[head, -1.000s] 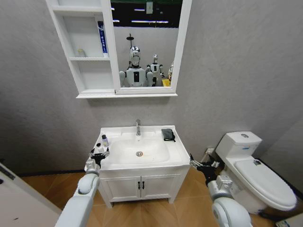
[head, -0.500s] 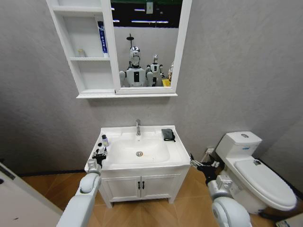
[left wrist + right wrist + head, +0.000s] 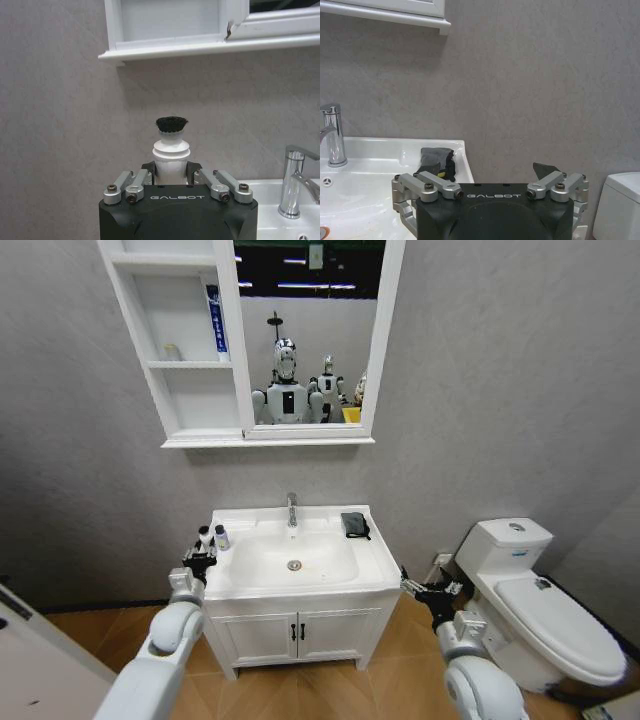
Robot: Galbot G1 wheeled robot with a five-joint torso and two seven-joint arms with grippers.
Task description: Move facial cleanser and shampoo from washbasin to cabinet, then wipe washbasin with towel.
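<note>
Left gripper [image 3: 200, 558] lifted white bottle [image 3: 171, 150] beside washbasin [image 3: 375, 565] faucet [image 3: 292, 509]

The left hand [image 3: 171, 176] hides the white bottle's [image 3: 171, 156] lower body.

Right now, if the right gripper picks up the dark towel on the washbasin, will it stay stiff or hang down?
The towel lies bunched and folded, so it probably is soft and would droop. It looks small and thin, likely light. On the smooth washbasin rim it may slide when pushed.
</note>
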